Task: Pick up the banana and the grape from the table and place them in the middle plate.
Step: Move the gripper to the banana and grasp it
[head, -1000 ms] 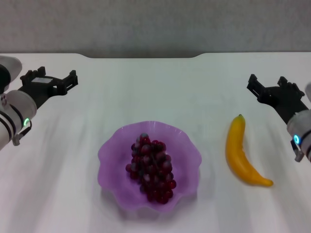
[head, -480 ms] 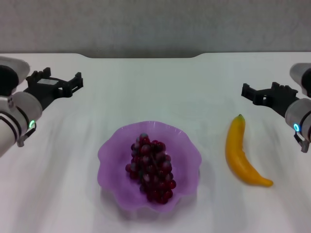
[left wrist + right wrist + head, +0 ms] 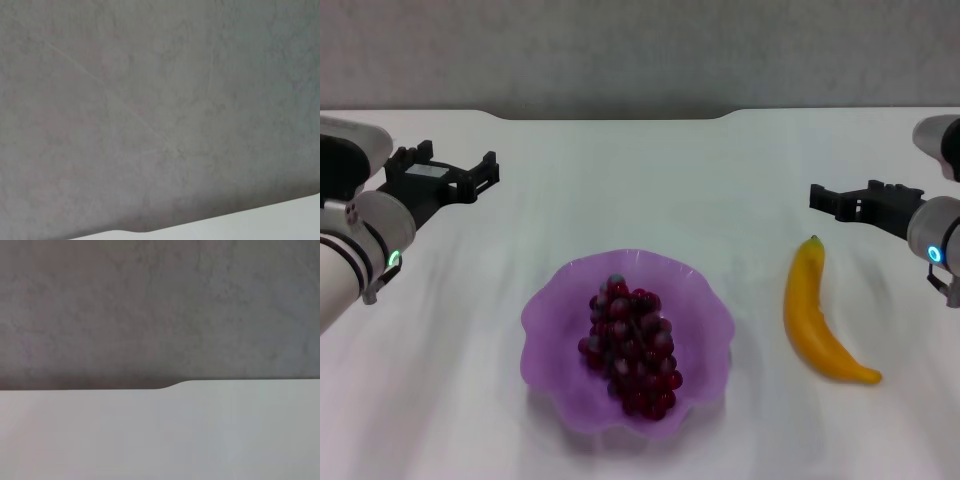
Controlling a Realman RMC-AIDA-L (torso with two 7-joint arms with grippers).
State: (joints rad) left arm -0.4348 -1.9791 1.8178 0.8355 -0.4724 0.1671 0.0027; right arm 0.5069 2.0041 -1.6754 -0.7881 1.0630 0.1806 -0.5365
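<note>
The grape (image 3: 630, 345) bunch, dark red and glossy, lies inside the middle plate (image 3: 548, 325), a translucent purple scalloped dish at the centre of the table (image 3: 640, 190). To the right of the plate, the yellow banana (image 3: 812, 315) lies on the bare table with its green tip pointing away from me. My right gripper (image 3: 820, 198) hovers open just beyond that tip and holds nothing. Off at the far left my left gripper (image 3: 485, 175) is open and empty, well away from the plate. Neither wrist view shows any fruit or the plate.
Both wrist views show only the grey wall behind and the table's far edge (image 3: 170, 386), with a strip of white tabletop (image 3: 285, 217). White tabletop stretches between the plate and each arm.
The right gripper has swung leftward and levelled out, ending just beyond the banana's tip. The left gripper has drifted a little to the right. Grapes, plate and banana have not moved.
</note>
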